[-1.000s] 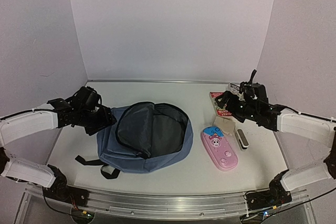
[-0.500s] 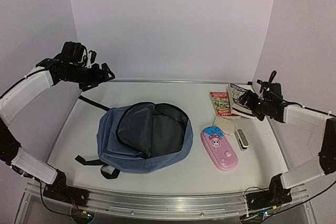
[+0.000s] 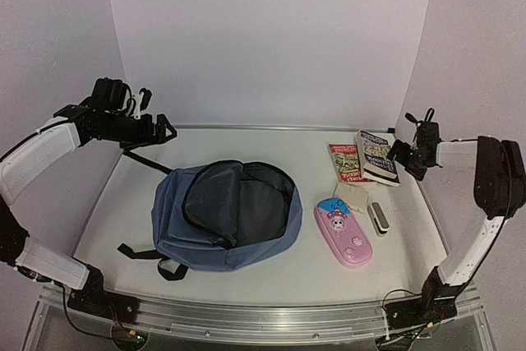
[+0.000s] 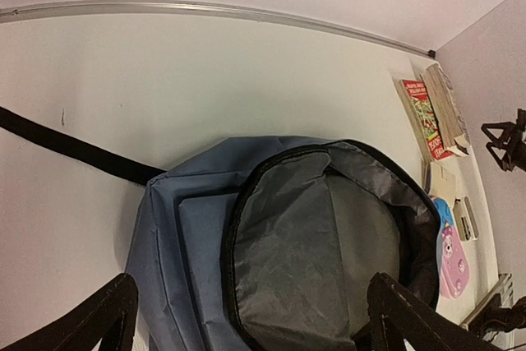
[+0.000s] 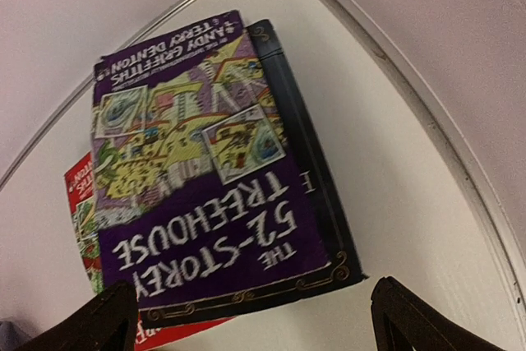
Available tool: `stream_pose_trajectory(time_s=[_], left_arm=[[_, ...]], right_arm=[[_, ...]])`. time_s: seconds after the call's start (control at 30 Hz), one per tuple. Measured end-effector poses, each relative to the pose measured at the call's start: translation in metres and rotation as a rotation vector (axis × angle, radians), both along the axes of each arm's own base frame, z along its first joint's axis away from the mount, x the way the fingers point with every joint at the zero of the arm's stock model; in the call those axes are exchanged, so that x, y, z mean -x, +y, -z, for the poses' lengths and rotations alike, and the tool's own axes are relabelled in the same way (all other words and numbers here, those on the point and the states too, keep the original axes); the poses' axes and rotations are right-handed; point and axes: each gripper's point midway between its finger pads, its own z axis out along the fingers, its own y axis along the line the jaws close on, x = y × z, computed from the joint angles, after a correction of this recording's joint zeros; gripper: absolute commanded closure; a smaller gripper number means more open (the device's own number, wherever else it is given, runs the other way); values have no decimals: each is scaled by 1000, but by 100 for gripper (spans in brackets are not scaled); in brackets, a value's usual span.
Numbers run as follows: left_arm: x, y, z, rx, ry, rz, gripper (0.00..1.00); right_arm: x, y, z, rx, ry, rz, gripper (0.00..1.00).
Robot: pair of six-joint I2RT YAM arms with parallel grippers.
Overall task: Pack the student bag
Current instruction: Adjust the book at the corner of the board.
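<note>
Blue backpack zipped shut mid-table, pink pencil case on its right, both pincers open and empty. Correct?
No: the blue backpack is unzipped, its grey lining exposed, as the left wrist view shows. The pink pencil case does lie on its right, and the left pincer and right pincer are open and empty.

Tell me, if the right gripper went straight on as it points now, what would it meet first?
Probably the purple book, lying partly on a red book: it fills the view between the open fingers of the right gripper. The depth to it is unclear.
</note>
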Motion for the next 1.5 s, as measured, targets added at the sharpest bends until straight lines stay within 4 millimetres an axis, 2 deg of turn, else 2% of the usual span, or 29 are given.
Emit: stream_pose_trajectory(time_s=[0.13, 0.27, 0.37, 0.5, 0.93, 1.13, 1.23, 1.4, 1.5], left_arm=[[3, -3, -7, -10, -5, 35, 3], [2, -1, -8, -28, -38, 40, 3], [6, 5, 1, -55, -46, 31, 3], [6, 9, 8, -84, -46, 21, 3], [4, 10, 6, -91, -60, 16, 3], [4, 10, 7, -92, -60, 16, 3], [4, 10, 7, -92, -58, 16, 3], [3, 10, 11, -95, -48, 16, 3], [3, 10, 14, -97, -41, 17, 3]], right_arm=[[-8, -17, 16, 4, 33, 0, 8], [-12, -9, 32, -8, 62, -47, 14], [-12, -1, 42, -31, 81, -89, 16], [-11, 9, 45, -59, 83, -139, 22], [-12, 43, 39, -137, 53, -285, 23], [-6, 66, 38, -78, 57, -307, 11], [-1, 73, 18, 20, 29, -284, 3], [-3, 91, -52, 209, -107, -269, 2], [-14, 104, -83, 286, -164, -277, 2]])
